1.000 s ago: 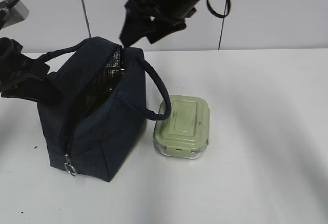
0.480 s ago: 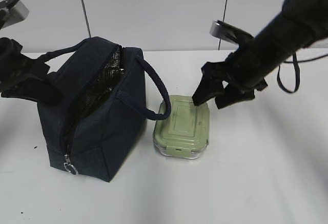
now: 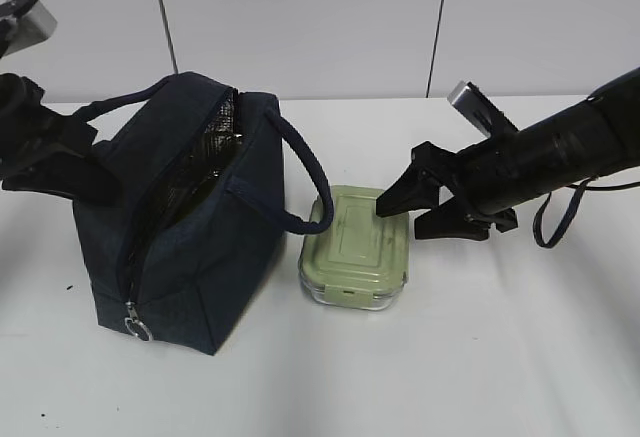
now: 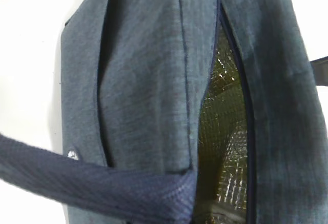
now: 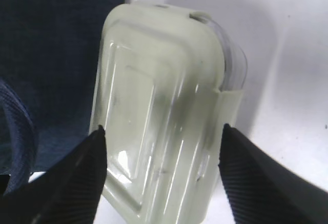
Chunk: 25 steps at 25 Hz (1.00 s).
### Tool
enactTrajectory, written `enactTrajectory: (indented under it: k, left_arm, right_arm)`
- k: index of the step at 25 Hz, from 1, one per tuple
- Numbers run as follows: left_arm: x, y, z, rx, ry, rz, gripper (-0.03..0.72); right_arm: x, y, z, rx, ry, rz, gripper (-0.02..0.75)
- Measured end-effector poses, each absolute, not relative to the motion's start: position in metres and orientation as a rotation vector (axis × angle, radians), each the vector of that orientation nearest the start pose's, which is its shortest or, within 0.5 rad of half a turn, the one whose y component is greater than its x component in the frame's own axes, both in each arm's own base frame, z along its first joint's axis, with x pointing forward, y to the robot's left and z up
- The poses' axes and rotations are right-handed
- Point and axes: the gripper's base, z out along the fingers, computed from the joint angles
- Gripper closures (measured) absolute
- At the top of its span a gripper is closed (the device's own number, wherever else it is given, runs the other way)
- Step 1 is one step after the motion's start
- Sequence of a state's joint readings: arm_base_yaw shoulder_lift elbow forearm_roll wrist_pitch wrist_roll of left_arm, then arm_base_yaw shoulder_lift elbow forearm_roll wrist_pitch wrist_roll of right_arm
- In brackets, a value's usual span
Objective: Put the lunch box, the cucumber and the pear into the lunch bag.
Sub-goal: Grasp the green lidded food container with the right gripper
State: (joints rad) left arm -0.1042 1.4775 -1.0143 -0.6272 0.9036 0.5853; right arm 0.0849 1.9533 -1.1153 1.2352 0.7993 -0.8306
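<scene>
I have the white tabletop [image 3: 520, 357] under everything. On its left half stands the lunch bag [image 3: 190, 247], dark navy, upright, its zipper run open so the silver foil lining [image 4: 223, 131] shows through the slot; one padded handle [image 3: 305, 182] loops out over the right side toward the box, and the metal ring pull [image 3: 137, 331] hangs at the near lower corner. My left gripper [image 3: 50, 162] sits against the bag's far left side by the other handle; I cannot tell how its jaws are set, since the wrist view is filled with fabric. The right gripper [image 3: 405, 215] reaches in from the right with its jaws spread wide, straddling the far end of the lunch box [image 3: 356, 246] without gripping it. The lunch box lies flat on the tabletop, just beside the bag's right wall, sage lid up.
</scene>
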Motion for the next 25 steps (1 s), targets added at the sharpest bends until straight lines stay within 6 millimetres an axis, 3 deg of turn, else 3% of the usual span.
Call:
enactTrajectory:
  k: [3,8,15,19,25]
  left_arm:
    - [0.279,-0.071,0.262,0.486,2.625,-0.636,0.706]
    - [0.279,-0.071,0.262,0.486,2.625,-0.636,0.706]
    - [0.278,-0.071,0.262,0.486,2.626,-0.636,0.706]
    - [0.278,-0.071,0.262,0.486,2.626,-0.636,0.706]
    - [0.278,-0.071,0.262,0.487,2.626,-0.635,0.706]
  right_arm:
    - [0.365,0.093,0.153,0.002,2.600,1.108,0.207]
    - [0.366,0.093,0.130,0.021,2.648,1.124,0.207]
    - [0.367,0.099,0.114,0.019,2.629,1.246,0.233]
    - [0.367,0.101,0.114,0.025,2.610,1.302,0.383]
    - [0.366,0.100,0.128,-0.056,2.582,1.240,0.397]
